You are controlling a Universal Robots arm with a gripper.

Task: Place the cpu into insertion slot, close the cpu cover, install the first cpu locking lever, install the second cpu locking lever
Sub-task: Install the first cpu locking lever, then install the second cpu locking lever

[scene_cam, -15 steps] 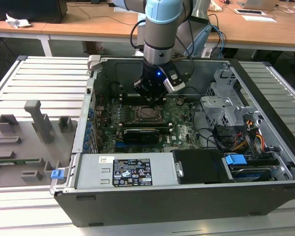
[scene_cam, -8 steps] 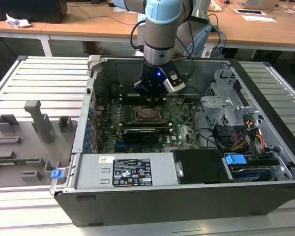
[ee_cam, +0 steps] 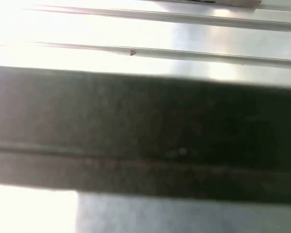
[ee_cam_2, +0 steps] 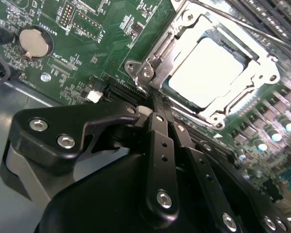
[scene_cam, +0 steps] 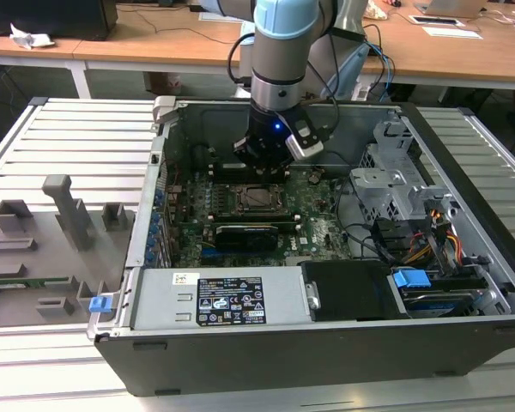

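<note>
Black two-finger gripper (ee_cam_2: 157,109) sits low inside the open grey computer case (scene_cam: 266,356), fingers pressed together w/ nothing between them, tips down at the near edge of the socket in the second wrist view. In the exterior view it hangs from the light-blue and grey robot arm (scene_cam: 279,51) just above the socket's far side.

Going across the exterior view from its left: grey slotted metal table (scene_cam: 77,137) w/ a flat grey fixture plate carrying upright grey blocks (scene_cam: 47,240); then the case, holding the green motherboard (scene_cam: 313,227); black card (scene_cam: 245,233) lying across the board just in front of the socket; silver drive cage (scene_cam: 390,176) and a bundle of coloured cables (scene_cam: 438,236) toward the exterior view's right.

Small flat square cpu w/ dull silver top (ee_cam_2: 208,73) lies seated in the square black insertion slot (scene_cam: 259,197), approx centred. Thin dark-silver metal cpu cover frame (ee_cam_2: 252,73) is folded down flat around it, chip top showing through the window. Thin wire rod (ee_cam_2: 242,26) runs along the cover's far side; can't tell if it's latched. Round silver coin battery (ee_cam_2: 33,41) sits on the board well apart from the socket.
</note>
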